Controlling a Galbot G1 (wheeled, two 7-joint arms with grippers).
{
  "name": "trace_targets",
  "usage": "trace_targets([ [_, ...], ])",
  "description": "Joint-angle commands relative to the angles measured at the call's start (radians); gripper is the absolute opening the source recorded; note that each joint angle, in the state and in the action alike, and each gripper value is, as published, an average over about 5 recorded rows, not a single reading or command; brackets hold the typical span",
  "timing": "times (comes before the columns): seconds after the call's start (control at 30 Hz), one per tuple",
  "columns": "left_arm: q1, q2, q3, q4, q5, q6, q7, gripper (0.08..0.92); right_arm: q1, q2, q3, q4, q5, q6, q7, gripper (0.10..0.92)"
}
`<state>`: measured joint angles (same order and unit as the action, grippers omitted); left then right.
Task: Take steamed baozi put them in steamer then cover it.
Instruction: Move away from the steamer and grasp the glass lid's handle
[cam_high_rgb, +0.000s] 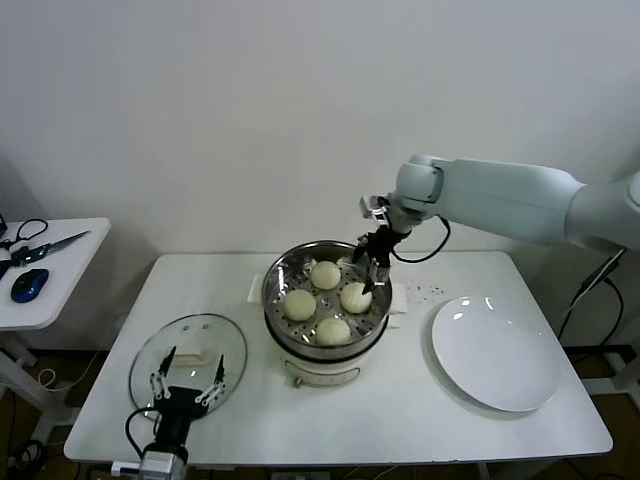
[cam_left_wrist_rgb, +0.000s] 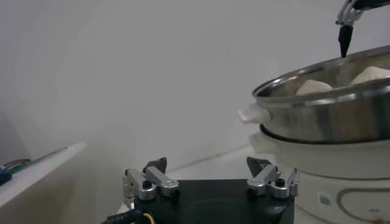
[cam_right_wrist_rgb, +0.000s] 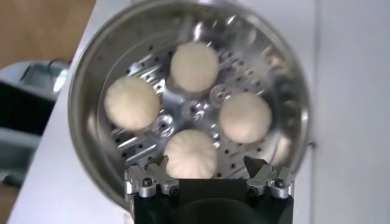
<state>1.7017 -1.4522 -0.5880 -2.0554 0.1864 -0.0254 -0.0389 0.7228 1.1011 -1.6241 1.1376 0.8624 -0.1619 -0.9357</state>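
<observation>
Four baozi (cam_high_rgb: 327, 300) sit in the steamer (cam_high_rgb: 280, 272) at the middle of the desk (cam_high_rgb: 420, 410) in the head view. The right gripper (cam_high_rgb: 371, 268) hangs over the steamer's right rim, fingers open and holding nothing. The cover (cam_high_rgb: 188, 350) lies flat near the desk's front-left corner, with the left gripper (cam_high_rgb: 187, 381) at its front edge, fingers open. A white plate (cam_high_rgb: 495, 350) rests towards the desk's right edge.

In the left wrist view, the left gripper (cam_left_wrist_rgb: 210, 181) is spread wide and empty, and the steamer (cam_left_wrist_rgb: 329, 115) stands beside it, bun tops (cam_left_wrist_rgb: 312, 87) showing above its rim.

The right wrist view looks straight down: all four baozi (cam_right_wrist_rgb: 190, 153) lie on the perforated floor (cam_right_wrist_rgb: 194, 111), the right gripper (cam_right_wrist_rgb: 209, 181) open just above the nearest one.
</observation>
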Motion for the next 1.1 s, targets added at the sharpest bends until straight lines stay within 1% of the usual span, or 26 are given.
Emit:
trace_targets([
  [0.03, -0.002, -0.01, -0.009, -0.009, 0.028, 0.006, -0.004, 0.823, -0.076, -0.31, 0.167, 0.16, 0.114, 0.245, 0.337, 0.823],
  [0.13, -0.002, -0.018, -0.018, -0.008, 0.058, 0.006, 0.001, 0.823, -0.197, -0.423, 0.271, 0.215, 0.085, 0.316, 0.459, 0.823],
  [0.2, -0.002, -0.021, -0.022, -0.008, 0.076, 0.007, 0.003, 0.823, -0.328, -0.483, 0.405, 0.237, 0.06, 0.354, 0.535, 0.823],
  [0.3, -0.004, -0.031, -0.028, -0.013, 0.103, 0.01, 0.004, 0.823, -0.562, -0.537, 0.632, 0.265, 0.025, 0.398, 0.623, 0.823],
  [0.43, -0.004, -0.059, -0.034, -0.027, 0.148, 0.017, 0.002, 0.823, -0.85, -0.56, 0.921, 0.292, -0.022, 0.439, 0.719, 0.823],
  [0.67, 0.012, -0.074, -0.041, -0.039, 0.283, 0.029, 0.0, 0.823, -1.325, -0.527, 1.443, 0.35, -0.091, 0.481, 0.796, 0.823],
  [0.8, 0.011, -0.073, -0.043, -0.036, 0.415, 0.028, -0.009, 0.823, -1.531, -0.48, 1.643, 0.4, -0.112, 0.478, 0.82, 0.823],
  [1.1, -0.016, -0.045, -0.046, 0.009, 0.924, 0.031, -0.033, 0.823, -1.865, -0.317, 1.961, 0.454, -0.206, 0.427, 0.86, 0.823],
])
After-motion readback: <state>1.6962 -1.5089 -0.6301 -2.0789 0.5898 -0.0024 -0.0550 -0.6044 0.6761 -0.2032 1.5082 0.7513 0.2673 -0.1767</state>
